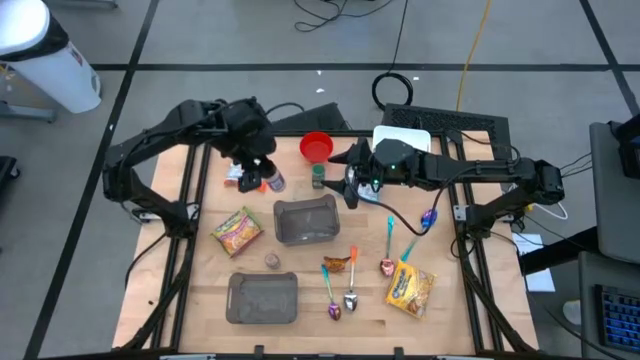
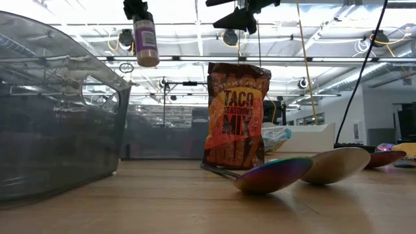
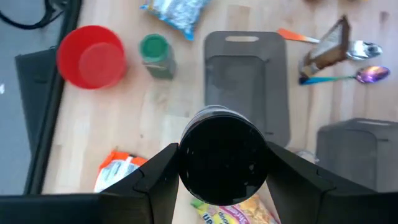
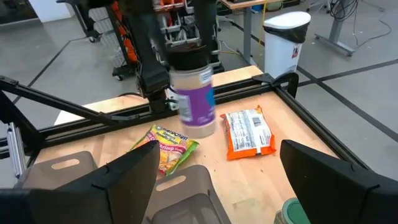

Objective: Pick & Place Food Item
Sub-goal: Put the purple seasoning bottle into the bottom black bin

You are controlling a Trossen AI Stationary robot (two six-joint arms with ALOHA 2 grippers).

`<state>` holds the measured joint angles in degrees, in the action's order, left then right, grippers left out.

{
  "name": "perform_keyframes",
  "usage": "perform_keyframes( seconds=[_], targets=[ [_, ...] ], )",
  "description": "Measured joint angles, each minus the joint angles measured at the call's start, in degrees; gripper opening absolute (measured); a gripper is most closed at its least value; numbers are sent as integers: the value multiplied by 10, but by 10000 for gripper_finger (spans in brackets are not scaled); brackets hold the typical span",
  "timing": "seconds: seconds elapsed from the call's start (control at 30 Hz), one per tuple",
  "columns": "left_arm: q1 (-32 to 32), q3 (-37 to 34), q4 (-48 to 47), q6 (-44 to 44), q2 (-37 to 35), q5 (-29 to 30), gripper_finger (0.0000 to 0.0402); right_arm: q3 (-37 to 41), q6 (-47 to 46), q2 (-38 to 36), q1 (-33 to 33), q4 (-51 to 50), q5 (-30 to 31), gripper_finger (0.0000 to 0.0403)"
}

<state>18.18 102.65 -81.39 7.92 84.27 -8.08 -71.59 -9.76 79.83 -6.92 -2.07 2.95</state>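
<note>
A jar [image 4: 196, 102] with a purple label and a black lid hangs in my left gripper [image 1: 258, 170] above the table's far left part; it also shows in the low view [image 2: 145, 39] and the high view [image 1: 273, 183]. My right gripper [image 4: 224, 186] is open and empty, hovering over the far edge of the grey bin [image 1: 305, 220], its fingers pointing toward the jar. An orange-and-white packet [image 4: 249, 132] lies flat on the table below the jar. My left gripper pinches the jar at its black lid end [image 3: 189, 165] between its two fingers [image 3: 155, 177], one on each side. The fingers come from above, pointing down. The jar hangs upright below them, lifted clear of the table.
A red cup [image 1: 316, 147] and a green-lidded jar [image 1: 318, 176] stand at the far middle. Noodle packets [image 1: 237, 230] [image 1: 410, 288], a taco seasoning pouch [image 2: 235, 117], several spoons [image 1: 352, 298] and a grey tray [image 1: 262, 298] lie nearer the front.
</note>
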Motion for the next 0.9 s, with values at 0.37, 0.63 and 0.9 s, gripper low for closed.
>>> perform_keyframes(
  seconds=[0.37,0.63,0.9],
  targets=[
    [-83,0,-56,-79,0,1,208,0,-16,0,0,-50,2,325],
    [-201,0,-79,-150,0,6,208,0,-37,0,4,-62,4,325],
    [-329,0,-77,-244,0,31,208,0,-62,0,31,-61,77,325]
  ],
)
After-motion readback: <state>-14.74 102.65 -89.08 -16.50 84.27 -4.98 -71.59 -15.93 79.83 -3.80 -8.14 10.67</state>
